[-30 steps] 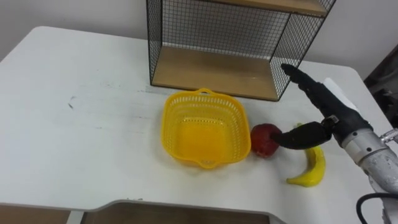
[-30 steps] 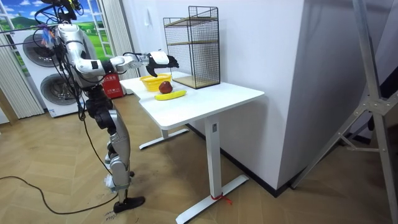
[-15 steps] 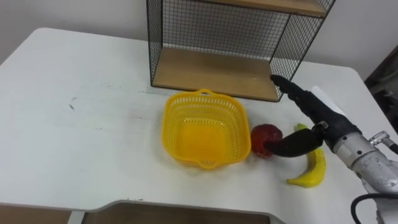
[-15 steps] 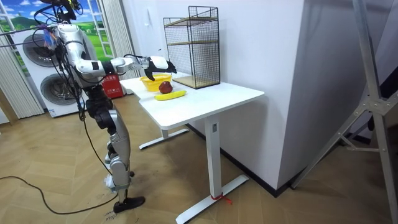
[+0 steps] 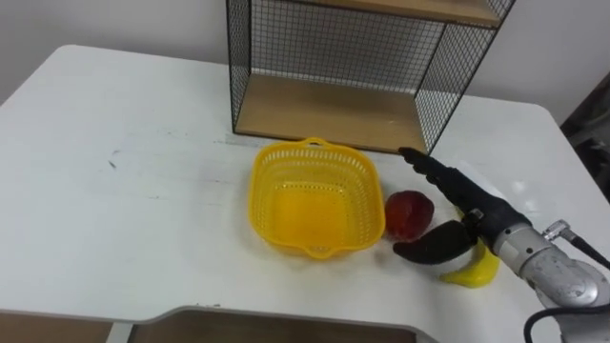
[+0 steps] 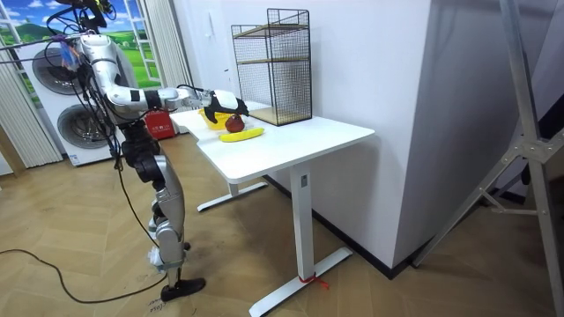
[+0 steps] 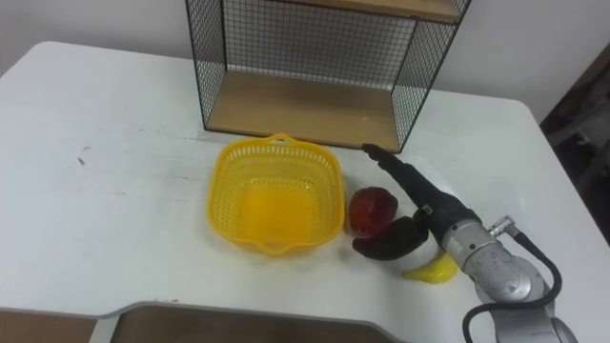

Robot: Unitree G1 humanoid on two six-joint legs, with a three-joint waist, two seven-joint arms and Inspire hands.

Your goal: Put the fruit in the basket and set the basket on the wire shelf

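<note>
Right hand: I've got it [image 5: 469,208] low over the white table [image 5: 114,143]. The fingers are straight and splayed away from the thumb, so it's released and gripping nothing.
Round red apple: it [image 5: 408,211] sits on the table right in the gap between the straight fingers and the dark thumb. The fingers run along its far side and the thumb curves round below its near side. I can't tell whether either one touches it.
Curved yellow banana: it [image 5: 472,272] lies under the palm and wrist, mostly covered. One yellow end pokes out on the near side, just below the base of the thumb.
Yellow plastic lattice basket: it [image 5: 257,181] is on the far side of the apple from my palm, towards the robot's left, with its right wall just beside the apple. Both fruits lie outside it on the table.
Black wire shelf with wooden boards: it [image 5: 324,110] stands beyond the fingertips at the back of the table. The fingertips point at its front right corner, close to the edge of the lower board.
Stance: in the room view the robot stands upright at the table's end on the room view's left, with its right arm stretched out over the tabletop.
</note>
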